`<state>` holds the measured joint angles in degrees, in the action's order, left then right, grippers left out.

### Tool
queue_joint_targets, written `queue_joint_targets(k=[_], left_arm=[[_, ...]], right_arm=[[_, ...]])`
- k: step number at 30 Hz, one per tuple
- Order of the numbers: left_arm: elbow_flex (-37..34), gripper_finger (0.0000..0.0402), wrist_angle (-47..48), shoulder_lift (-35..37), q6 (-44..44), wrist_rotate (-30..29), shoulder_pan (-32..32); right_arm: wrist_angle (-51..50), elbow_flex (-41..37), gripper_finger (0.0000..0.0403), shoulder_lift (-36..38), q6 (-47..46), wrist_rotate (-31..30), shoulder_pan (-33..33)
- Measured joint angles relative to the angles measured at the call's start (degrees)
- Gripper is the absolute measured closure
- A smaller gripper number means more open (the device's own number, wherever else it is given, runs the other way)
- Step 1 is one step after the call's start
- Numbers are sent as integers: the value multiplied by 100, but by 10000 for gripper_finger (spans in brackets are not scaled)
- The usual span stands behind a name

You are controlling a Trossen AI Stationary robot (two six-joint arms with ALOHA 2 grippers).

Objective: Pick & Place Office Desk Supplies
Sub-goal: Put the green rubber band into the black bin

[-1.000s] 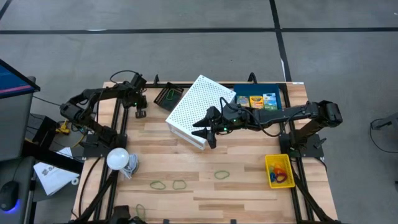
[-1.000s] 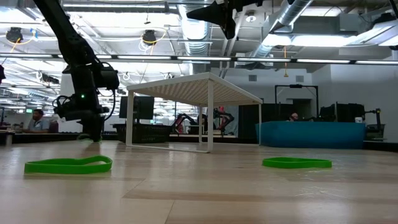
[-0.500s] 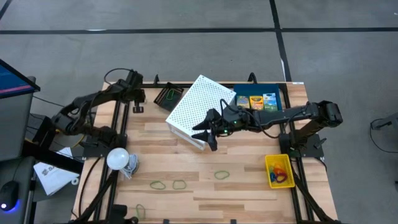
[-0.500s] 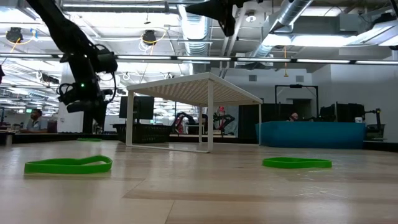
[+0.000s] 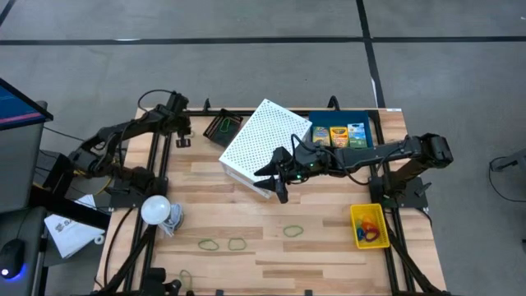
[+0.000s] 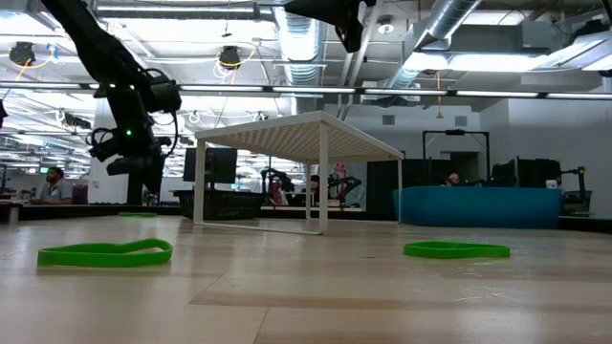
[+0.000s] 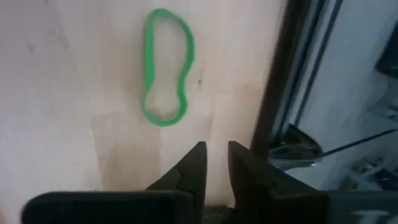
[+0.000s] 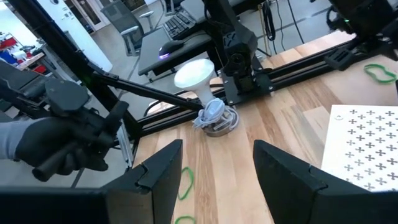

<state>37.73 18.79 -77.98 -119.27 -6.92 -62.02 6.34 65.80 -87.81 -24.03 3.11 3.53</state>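
A green rubber-band loop [image 7: 165, 68] lies flat on the wood at the table's far left, also seen in the low view [image 6: 137, 214]. My left gripper [image 7: 214, 165] hangs just above and short of it [image 5: 182, 142], its fingers a narrow gap apart with nothing between them. My right gripper [image 5: 271, 182] hovers open and high over the near edge of the white perforated stand [image 5: 263, 144]. Three crayon packs [image 5: 337, 134] lie in the blue tray [image 5: 366, 123]. More green loops [image 5: 237, 243] lie near the front edge.
A black mesh tray [image 5: 220, 127] sits at the far left beside the stand. A yellow tray [image 5: 368, 224] with small red, blue and orange things in it stands at the right. A white bulb-like object [image 5: 156, 210] rests at the left edge. Bare wood lies between stand and front loops.
My left gripper has risen off the table at the far left and drawn slightly toward the far edge. The green loop below it stays flat on the wood.
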Motion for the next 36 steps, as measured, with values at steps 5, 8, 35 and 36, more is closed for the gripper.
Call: queue_joint_targets(k=[5, 8, 35, 36], left_arm=[[-4, 298, -32, -398, -5, 477, 0], [-2, 271, -296, -649, 25, 619, 0], [-2, 240, -15, -425, -1670, 983, -195], [-2, 239, 131, -330, -1662, 965, -220]], right_arm=[[-1, 0, 210, 0, 0, -2, -66], [-12, 0, 210, 0, -38, -1, -114], [-440, 0, 210, 0, -510, 590, -421], [-423, 0, 210, 0, -514, 590, -433]])
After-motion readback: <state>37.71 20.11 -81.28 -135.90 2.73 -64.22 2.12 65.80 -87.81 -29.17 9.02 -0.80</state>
